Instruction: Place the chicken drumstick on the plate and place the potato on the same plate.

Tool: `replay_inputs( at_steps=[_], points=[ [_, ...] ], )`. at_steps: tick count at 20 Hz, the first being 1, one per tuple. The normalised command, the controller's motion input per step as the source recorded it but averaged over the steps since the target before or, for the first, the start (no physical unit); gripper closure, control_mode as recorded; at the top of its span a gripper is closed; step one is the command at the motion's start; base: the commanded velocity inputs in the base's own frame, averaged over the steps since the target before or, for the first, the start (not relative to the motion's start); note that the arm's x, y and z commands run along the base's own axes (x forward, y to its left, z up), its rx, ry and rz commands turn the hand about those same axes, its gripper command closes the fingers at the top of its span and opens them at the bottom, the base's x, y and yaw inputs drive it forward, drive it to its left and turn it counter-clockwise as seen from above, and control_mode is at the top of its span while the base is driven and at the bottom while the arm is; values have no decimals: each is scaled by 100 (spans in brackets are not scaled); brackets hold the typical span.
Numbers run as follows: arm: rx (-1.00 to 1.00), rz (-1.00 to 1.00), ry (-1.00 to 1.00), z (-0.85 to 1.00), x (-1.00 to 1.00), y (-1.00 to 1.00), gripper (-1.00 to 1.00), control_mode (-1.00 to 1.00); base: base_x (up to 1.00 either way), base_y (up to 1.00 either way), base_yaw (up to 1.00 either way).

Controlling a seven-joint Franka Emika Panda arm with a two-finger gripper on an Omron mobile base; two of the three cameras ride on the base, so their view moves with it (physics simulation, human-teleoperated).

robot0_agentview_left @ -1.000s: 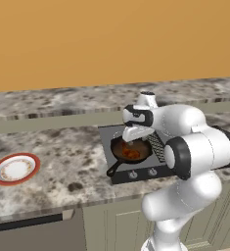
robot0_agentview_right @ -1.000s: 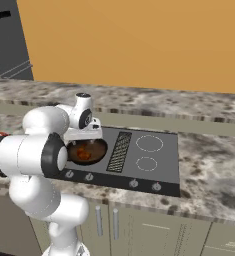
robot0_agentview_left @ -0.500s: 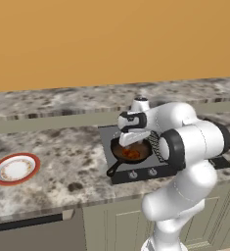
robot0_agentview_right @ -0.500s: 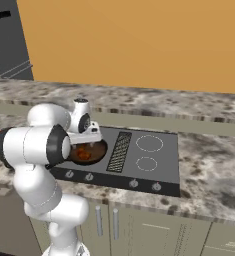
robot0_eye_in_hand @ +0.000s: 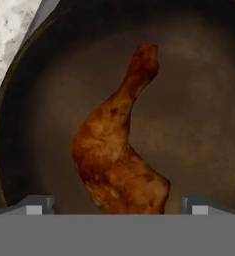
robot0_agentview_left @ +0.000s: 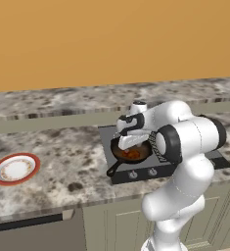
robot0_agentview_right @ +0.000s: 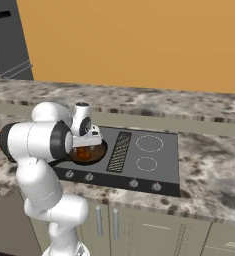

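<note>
The chicken drumstick [robot0_eye_in_hand: 119,150], glazed reddish-brown, lies in a black frying pan [robot0_eye_in_hand: 199,125] with its thin end pointing away from the hand. My gripper [robot0_eye_in_hand: 117,205] is open just above it, one fingertip on each side of the thick end. From the base views the gripper [robot0_agentview_left: 131,143] [robot0_agentview_right: 87,145] hangs low inside the pan [robot0_agentview_left: 138,156] [robot0_agentview_right: 91,156] over the drumstick [robot0_agentview_left: 131,154]. The red-rimmed white plate [robot0_agentview_left: 15,168] sits bare on the counter far to the left of the pan. The potato is out of view.
The pan stands on the left burner of a black cooktop [robot0_agentview_left: 136,172] [robot0_agentview_right: 149,155], its handle [robot0_agentview_left: 114,169] pointing toward the counter's front edge. Speckled stone counter [robot0_agentview_left: 62,152] stretches between pan and plate. A dark grey fridge [robot0_agentview_right: 9,40] stands at the far left.
The hand has sunk lower toward the pan, and the arm has folded in closer over the cooktop. The drumstick and plate have not moved.
</note>
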Motion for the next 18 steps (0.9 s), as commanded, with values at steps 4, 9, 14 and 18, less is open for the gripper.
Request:
replay_inputs(
  at_steps=[4,9,14,18],
  points=[
    [0,0,0,-16,0,0,-100,-100,0,0,0],
    [0,0,0,-17,0,0,-100,-100,0,0,0],
    [0,0,1,-16,0,0,-100,-100,0,0,0],
    [0,0,2,-17,0,1,-100,-100,0,0,0]
  ],
)
